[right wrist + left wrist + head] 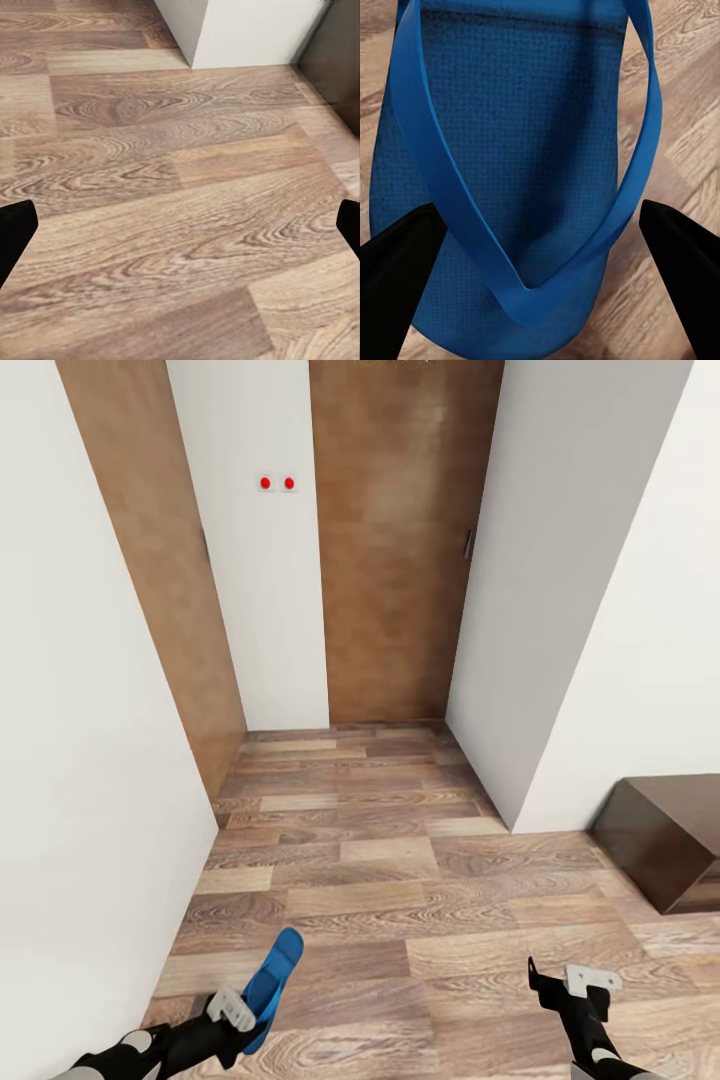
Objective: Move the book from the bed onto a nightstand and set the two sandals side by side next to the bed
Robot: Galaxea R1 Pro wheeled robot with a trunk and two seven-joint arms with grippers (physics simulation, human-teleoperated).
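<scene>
Walls [90,780] of plain white are framing a short passage and taking up most of the head view, with a white corner [560,660] jutting in from the right. Wood-plank floor [400,880] in light brown is running from the foreground back to a tall brown door [400,560] at the far end, and a second brown door panel [160,560] is standing along the left side. Between the two doors, a white strip of wall is carrying two small red dots [277,483]; no writing or label is readable anywhere. A low dark brown piece of furniture [665,840] is sitting on the floor at the right edge, against the white wall.

Both arms are reaching forward low at the bottom of the head view, well apart from each other. The left gripper [240,1010] is angling up and to the right, gripping a blue sandal [272,985] by its near end, so the sole is sticking forward above the floor. In the left wrist view the sandal [510,165] is lying sole-face toward the camera, its blue strap [435,172] forming a V, with the black fingers [394,277] flanking it on either side. The right gripper [575,985] is hovering over bare planks, and in the right wrist view its fingers [13,232] are standing wide apart at the two edges with nothing between them.
</scene>
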